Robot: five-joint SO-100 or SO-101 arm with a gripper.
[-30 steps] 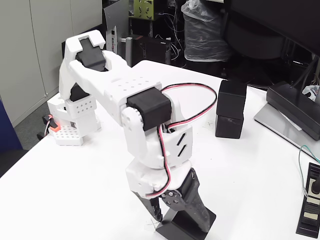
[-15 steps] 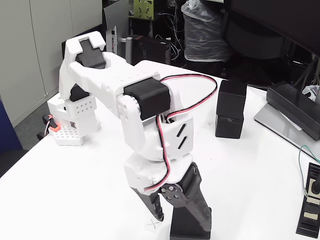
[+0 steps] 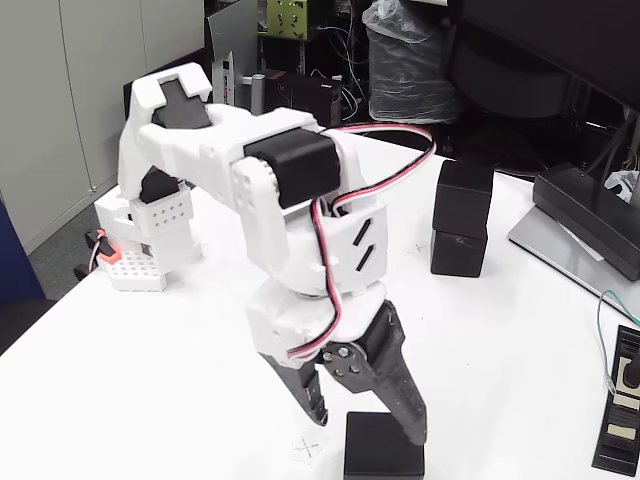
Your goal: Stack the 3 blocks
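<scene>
Arm: white, black motor housings, red and black cable looped at the elbow; bent over and reaching down at the near worktop edge.
Tool: dark fingers pointing down, spread apart and released, gripping nothing; one finger left of the near block, the other just over that block's back right corner; contact there not clear.
Near block: black cube resting on the worktop, at the bottom edge of the fixed view, right below the tool.
Cross mark: faint pen cross on the worktop, just left of the near block.
Stacked blocks: top block sits on bottom block, top one turned a little off the lower; the pair stands well apart from the near block, behind it and to the right.
Worktop: white, plain.
Arm base: white perforated mount with a red light, far left of the near block.
Grey slab: flat, right of the stacked blocks, with a dark stand on it.
Flat black device: labelled, at the right edge, right of the near block.
Containers: none on the worktop; a clear plastic bag sits in the background behind the stack, contents not clear.
</scene>
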